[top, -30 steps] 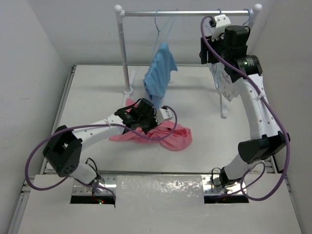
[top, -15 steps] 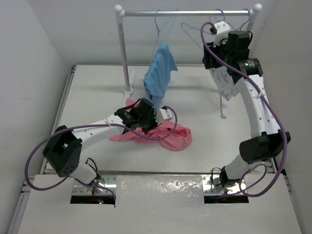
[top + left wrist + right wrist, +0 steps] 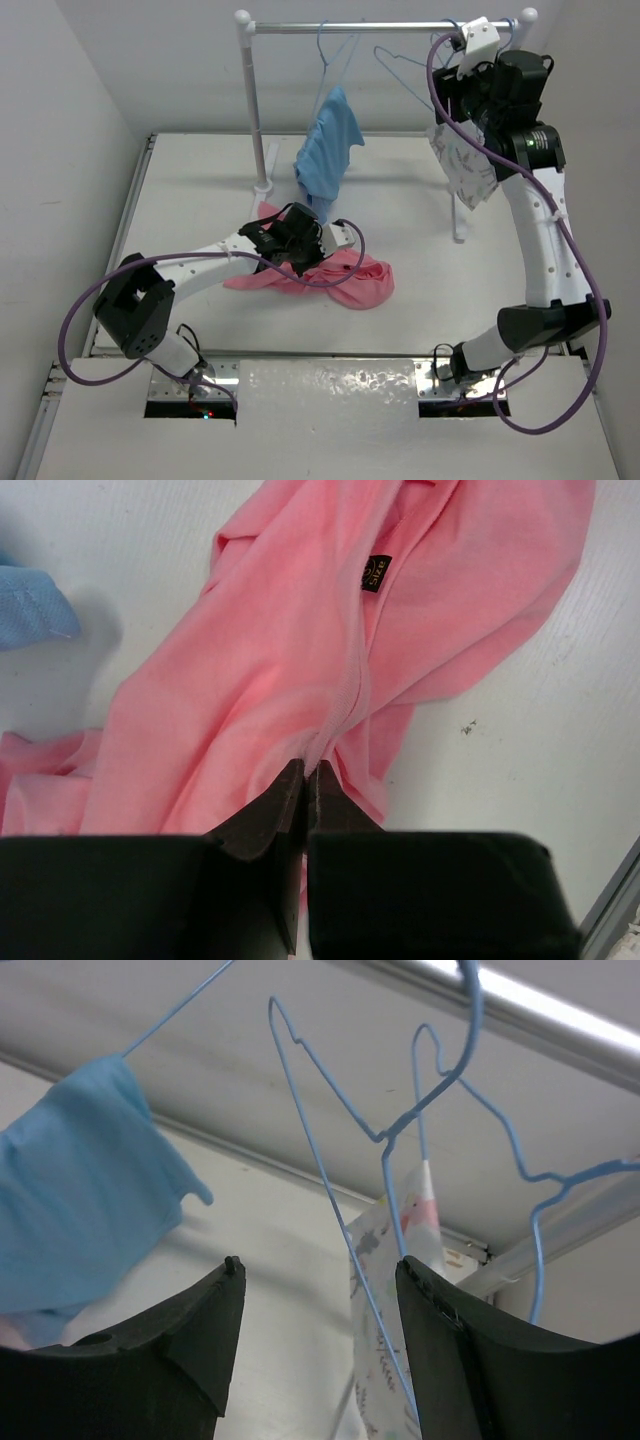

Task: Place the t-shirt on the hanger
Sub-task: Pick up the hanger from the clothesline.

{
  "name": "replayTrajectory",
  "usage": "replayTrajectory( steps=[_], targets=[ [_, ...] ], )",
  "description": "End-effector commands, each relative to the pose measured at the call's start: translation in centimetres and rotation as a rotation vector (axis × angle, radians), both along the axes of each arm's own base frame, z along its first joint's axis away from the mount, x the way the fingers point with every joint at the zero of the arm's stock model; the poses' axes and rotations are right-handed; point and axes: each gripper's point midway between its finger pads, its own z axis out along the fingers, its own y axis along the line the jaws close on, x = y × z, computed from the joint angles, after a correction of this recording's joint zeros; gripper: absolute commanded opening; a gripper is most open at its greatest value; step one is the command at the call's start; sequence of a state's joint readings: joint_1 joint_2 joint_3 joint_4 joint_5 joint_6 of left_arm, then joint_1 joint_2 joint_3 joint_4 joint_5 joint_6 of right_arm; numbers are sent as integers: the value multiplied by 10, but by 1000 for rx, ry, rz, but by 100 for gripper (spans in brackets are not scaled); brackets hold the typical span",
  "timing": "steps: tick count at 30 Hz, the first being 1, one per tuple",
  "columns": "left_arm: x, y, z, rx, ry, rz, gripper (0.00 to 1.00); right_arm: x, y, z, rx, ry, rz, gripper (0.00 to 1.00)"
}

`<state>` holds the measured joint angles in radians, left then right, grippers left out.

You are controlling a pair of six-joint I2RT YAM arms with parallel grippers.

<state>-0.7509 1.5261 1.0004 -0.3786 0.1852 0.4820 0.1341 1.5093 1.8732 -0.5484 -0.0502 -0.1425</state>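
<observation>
Up at the far edge of the worktop (image 3: 200,190), the right arm has climbed and swung toward the far right corner, so the right claw (image 3: 452,88) now sits just under the clothes rail (image 3: 380,27). The left arm has barely shifted.

The right claw (image 3: 315,1265) is spread. In the wrist view one thin wire of the bare light-blue hanger (image 3: 331,1190) runs down between its fingers, closer to the right one, with nothing gripped. The hanger (image 3: 400,62) hangs tilted with its hook over the rail, between the light-blue shirt (image 3: 328,150) and the white patterned cloth (image 3: 465,165). The arm probably came this high so the claw could straddle that wire before closing on it.

The salmon-pink t-shirt (image 3: 360,285) lies crumpled near the middle of the worktop, closer to the near edge than the rack is. The left claw (image 3: 298,250) is down on it. Its wrist view shows the left claw (image 3: 306,770) pressed together on a raised ridge of the t-shirt (image 3: 300,660), with the small dark label a little beyond the fold. This pinch looks like a way to keep hold of the soft cloth near the neck, ready to lift it once the hanger is free. The shirt is not on the hanger yet.
</observation>
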Motion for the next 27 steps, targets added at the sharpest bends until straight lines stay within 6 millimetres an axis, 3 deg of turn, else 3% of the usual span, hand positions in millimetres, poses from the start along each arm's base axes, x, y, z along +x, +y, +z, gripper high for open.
replayTrajectory(
  steps=[1, 3, 7, 11, 15, 17, 18, 19, 20, 24, 27],
  targets=[
    [11, -7, 13, -35, -33, 2, 0, 27, -19, 1, -35, -26, -107, 61],
    [11, -6, 12, -31, -32, 4, 0, 35, -24, -1, -31, -14, -114, 62],
    [13, -5, 10, -23, -34, 12, 0, 58, -24, -28, -38, 56, -104, 62],
    [11, -5, 7, -18, -23, 9, 0, 65, -33, -44, -37, 89, -111, 59],
    [12, -4, 4, -9, -17, 11, 0, 62, -21, -61, -14, 113, -31, 47],
    [14, -5, 4, -8, -26, 14, 0, 57, -15, -60, 5, 106, -3, 42],
    [17, -4, 5, -3, -37, 22, 0, 57, -15, -66, 10, 104, -6, 29],
    [18, -3, 3, 1, -43, 27, 0, 50, -15, -56, 25, 75, -9, 23],
    [21, -2, 5, 4, -61, 35, 0, 50, -16, -60, 33, 61, -12, 16],
    [26, -1, 9, 3, -81, 45, 0, 38, -14, -33, 62, -7, -6, 0],
    [27, -3, 10, -2, -79, 43, 0, 34, -17, -21, 58, -37, -24, 0]
  ],
)
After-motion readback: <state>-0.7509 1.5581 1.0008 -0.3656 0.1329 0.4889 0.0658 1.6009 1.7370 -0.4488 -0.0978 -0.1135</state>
